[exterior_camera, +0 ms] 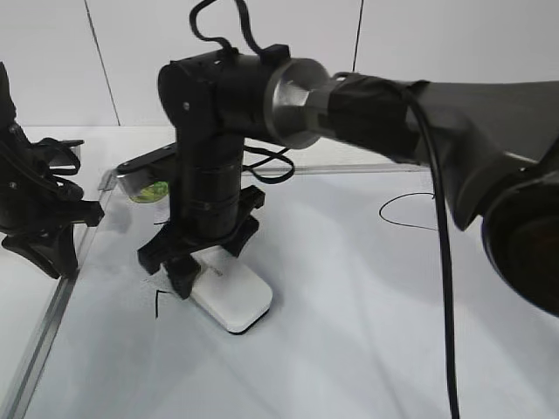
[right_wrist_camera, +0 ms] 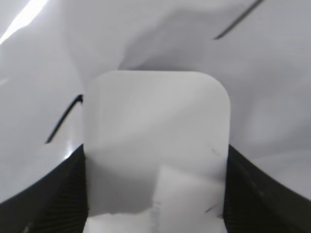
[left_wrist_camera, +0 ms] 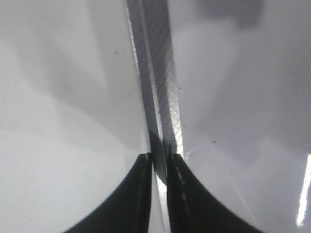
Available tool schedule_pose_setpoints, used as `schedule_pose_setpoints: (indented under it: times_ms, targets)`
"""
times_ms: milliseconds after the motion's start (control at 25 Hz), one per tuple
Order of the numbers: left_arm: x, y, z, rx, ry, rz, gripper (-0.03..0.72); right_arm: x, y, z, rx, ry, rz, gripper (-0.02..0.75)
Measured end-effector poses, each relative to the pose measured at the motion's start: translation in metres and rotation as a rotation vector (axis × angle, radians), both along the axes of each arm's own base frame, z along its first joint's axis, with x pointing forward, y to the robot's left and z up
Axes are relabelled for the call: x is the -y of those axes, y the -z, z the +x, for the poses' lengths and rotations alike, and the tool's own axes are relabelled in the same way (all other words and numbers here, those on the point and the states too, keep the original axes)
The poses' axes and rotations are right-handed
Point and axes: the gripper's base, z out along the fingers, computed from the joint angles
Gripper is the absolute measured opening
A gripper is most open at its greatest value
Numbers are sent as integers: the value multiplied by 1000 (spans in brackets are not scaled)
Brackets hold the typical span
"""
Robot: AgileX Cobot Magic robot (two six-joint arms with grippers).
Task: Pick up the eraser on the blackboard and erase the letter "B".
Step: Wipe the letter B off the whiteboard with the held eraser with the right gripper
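eraser [exterior_camera: 232,295] | flat on blackboard [exterior_camera: 367,332] | right fingers [right_wrist_camera: 243,194] clamped on its long sides | judged light, rigid, smooth plastic; grip mid-sides | left fingers [left_wrist_camera: 138,194] together, off frame's left

White rounded eraser [exterior_camera: 234,297] flat on blackboard [exterior_camera: 349,332], at 7 o'clock; black marker strokes [exterior_camera: 158,301] just beside, 9 o'clock side.
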Motion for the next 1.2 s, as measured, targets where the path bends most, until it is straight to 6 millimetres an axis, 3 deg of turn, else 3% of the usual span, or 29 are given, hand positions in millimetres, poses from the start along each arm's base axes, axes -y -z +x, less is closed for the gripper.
schedule_pose_setpoints:
  times_ms: [360,680,880,1200]
  targets:
    - [0,0,-1,-6,0,-1,78,7,-6,6,25,17,-6,562]
    - [0,0,-1,-6,-1,-3,104,14,-56,1,87,27,78,562]
    - [1,0,-1,-7,-4,-6,167,18,-82,-4,118,28,120,562]
    - [2,0,-1,-11,-15,-24,263,21,-101,-10,129,30,161,562]
